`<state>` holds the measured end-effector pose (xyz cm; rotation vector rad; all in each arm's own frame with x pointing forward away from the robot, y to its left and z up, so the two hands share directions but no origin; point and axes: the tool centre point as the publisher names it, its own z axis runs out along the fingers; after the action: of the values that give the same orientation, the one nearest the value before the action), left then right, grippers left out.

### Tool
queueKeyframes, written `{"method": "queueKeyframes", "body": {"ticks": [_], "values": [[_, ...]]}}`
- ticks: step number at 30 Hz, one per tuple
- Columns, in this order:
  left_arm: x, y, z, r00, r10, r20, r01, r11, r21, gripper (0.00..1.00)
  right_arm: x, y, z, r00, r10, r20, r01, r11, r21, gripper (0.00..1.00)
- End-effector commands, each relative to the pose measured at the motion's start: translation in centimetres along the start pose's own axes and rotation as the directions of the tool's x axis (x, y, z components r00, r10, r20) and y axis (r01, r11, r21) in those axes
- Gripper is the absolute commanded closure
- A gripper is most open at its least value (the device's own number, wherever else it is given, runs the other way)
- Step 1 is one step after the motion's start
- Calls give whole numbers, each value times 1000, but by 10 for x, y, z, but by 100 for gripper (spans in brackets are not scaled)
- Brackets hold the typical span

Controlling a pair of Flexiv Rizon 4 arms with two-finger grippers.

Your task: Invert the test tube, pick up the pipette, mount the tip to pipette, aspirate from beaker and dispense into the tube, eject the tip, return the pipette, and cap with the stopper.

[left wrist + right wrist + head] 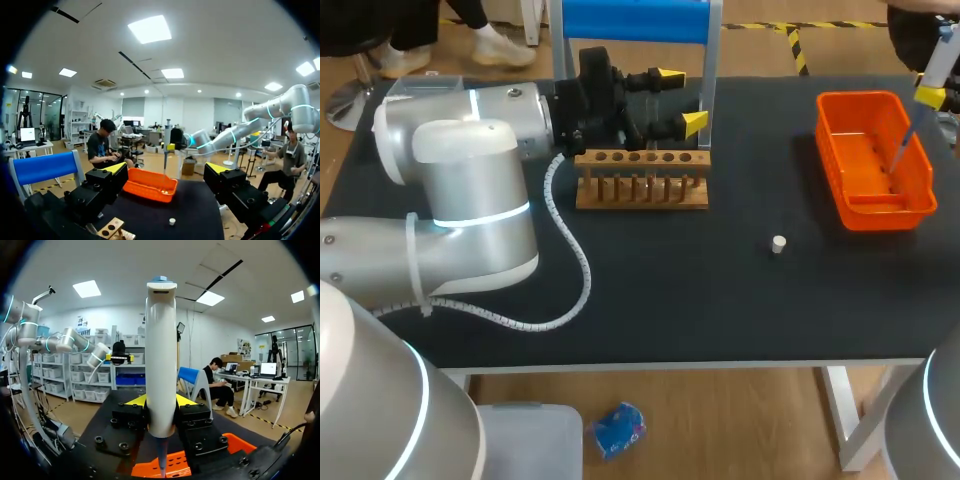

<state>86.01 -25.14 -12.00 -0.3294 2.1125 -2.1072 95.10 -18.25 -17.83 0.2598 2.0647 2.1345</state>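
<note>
My right gripper (161, 401) is shut on the white pipette (161, 355), which stands upright between its yellow tips. In the head view that gripper (930, 96) hangs at the far right, and the pipette's thin tip (902, 146) points down into the orange tray (920, 205). Above the back of the wooden tube rack (640, 192) my left gripper (682, 98) stands open with nothing between its fingers. The small white stopper (778, 243) lies on the black table between rack and tray. I can make out the test tube in the rack.
A blue-topped stand (635, 18) rises at the table's far edge behind the rack. From the left wrist, the orange tray (150, 186) and the stopper (171, 221) lie ahead of the open fingers, with the rack's corner (112, 230) just below.
</note>
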Motion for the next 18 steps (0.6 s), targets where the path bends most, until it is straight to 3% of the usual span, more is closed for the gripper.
{"method": "queueKeyframes", "body": {"ticks": [1, 18], "values": [[1, 1, 1, 1000, 1, 7, -1, 1000, 4, 0, 2, 1, 2, 1000, 4, 0, -4, 1000, 8, 100], [1, 1, 1, 1000, 1, 7, -1, 1000, 4, 0, 2, 1, 2, 1000, 4, 0, -4, 1000, 8, 100]]}}
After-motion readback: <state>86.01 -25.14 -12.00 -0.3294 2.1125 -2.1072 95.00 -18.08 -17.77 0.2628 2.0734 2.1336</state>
